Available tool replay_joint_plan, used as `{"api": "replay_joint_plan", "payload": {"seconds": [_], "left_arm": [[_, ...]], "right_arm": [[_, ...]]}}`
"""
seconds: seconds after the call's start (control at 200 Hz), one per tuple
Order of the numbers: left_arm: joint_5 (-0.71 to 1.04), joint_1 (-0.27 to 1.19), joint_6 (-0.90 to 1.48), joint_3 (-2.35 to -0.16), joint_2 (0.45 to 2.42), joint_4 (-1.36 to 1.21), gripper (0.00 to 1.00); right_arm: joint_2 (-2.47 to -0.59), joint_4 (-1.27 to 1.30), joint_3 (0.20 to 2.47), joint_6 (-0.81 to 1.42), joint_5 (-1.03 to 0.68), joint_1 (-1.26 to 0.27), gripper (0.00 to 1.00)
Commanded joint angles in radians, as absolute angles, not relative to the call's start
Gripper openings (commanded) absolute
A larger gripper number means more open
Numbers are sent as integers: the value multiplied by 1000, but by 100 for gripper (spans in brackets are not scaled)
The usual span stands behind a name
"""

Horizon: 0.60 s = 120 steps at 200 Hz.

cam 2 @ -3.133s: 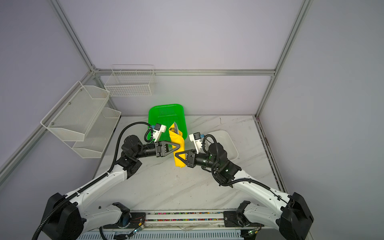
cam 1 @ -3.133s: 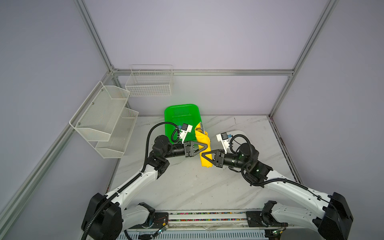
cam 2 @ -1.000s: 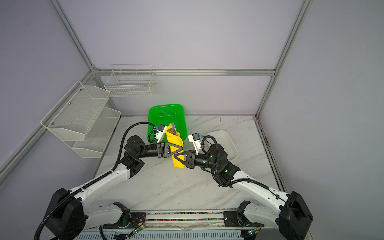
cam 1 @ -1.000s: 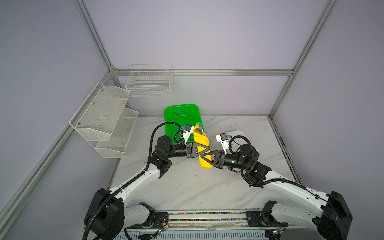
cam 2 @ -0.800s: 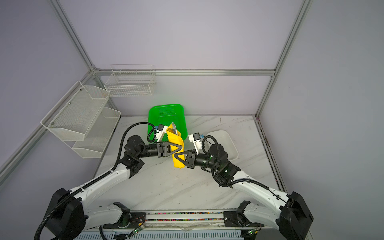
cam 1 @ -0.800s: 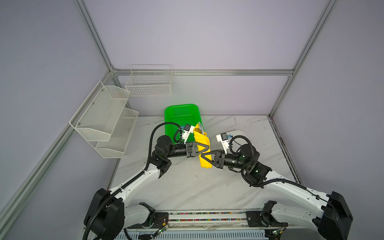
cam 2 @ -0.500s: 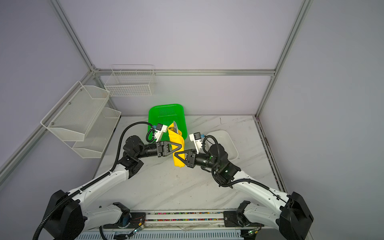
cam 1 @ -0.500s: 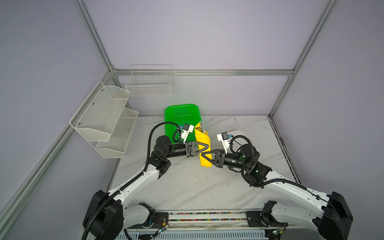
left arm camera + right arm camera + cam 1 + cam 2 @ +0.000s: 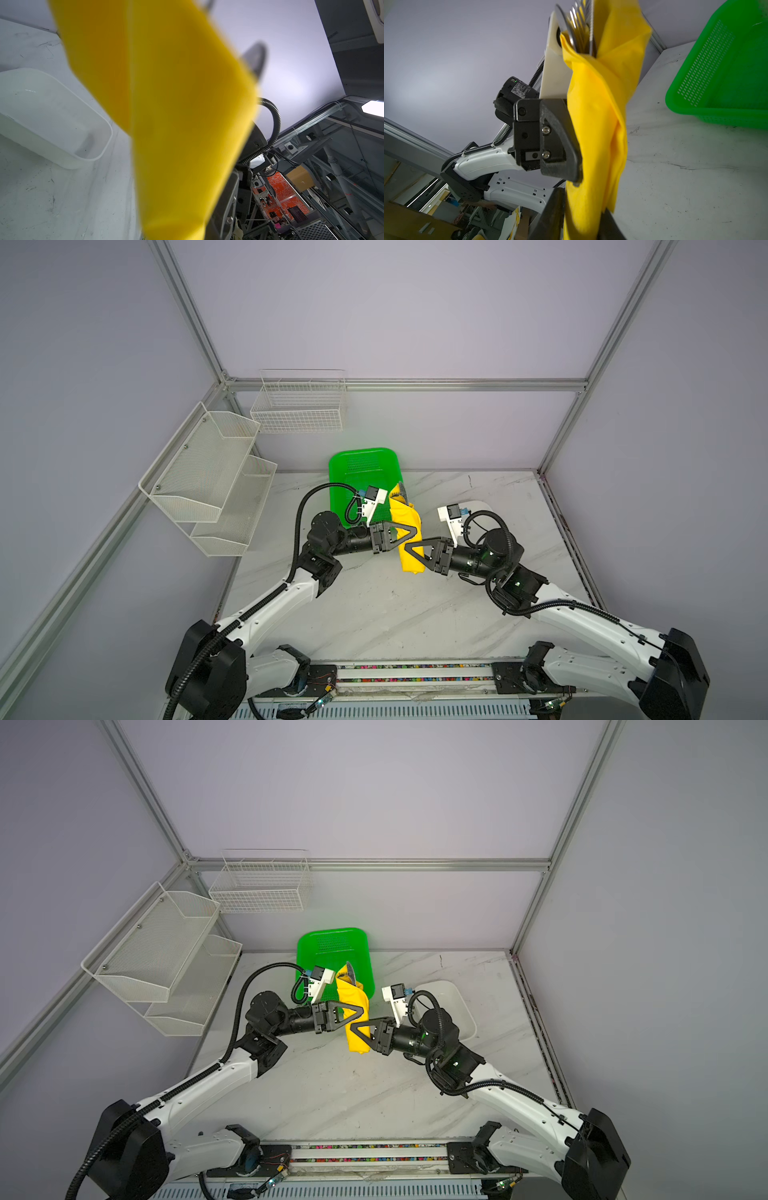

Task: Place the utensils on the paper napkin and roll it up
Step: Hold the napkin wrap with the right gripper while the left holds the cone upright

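I am holding the bright yellow paper napkin [image 9: 408, 515], rolled round slim silver utensils [image 9: 579, 25], upright by the green basket's [image 9: 357, 466] five o'clock. The left hand [image 9: 414, 527] is clamping mid-roll; the right hand's [image 9: 408, 548] grip I cannot tell. Flimsy, slippery-filled, I judge; squeezing mid-roll suits.

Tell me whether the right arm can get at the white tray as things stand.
Likely yes: the white tray lies close beside that arm with nothing between them. But the right gripper sits around the lower end of the rolled paper napkin, so it would have to let go first.
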State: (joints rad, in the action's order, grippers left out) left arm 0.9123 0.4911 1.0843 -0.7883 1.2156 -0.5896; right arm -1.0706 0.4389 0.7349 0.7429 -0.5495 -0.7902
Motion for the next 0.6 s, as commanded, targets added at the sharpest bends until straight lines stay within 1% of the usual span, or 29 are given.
{"api": "replay_joint_plan", "payload": {"seconds": [0.0, 0.105, 0.17, 0.32, 0.41, 0.535, 0.595], "left_arm": [[922, 482, 1091, -815, 1202, -658, 2], [932, 482, 1092, -816, 1206, -667, 2], [940, 482, 1092, -820, 1210, -670, 2], [941, 482, 1091, -822, 1213, -670, 3], [942, 482, 1090, -825, 1213, -664, 3], [936, 482, 1079, -824, 1207, -636, 6], [933, 481, 1072, -822, 1205, -617, 11]], "right_arm": [[-1036, 382, 752, 722, -528, -784, 30], [-1041, 382, 758, 727, -541, -784, 32], [-1059, 383, 768, 722, -557, -783, 30], [-1098, 404, 784, 721, -585, -783, 30], [-1106, 419, 794, 723, -598, -783, 22], [-1099, 420, 795, 718, -597, -782, 17], [-1095, 425, 796, 720, -598, -782, 16]]}}
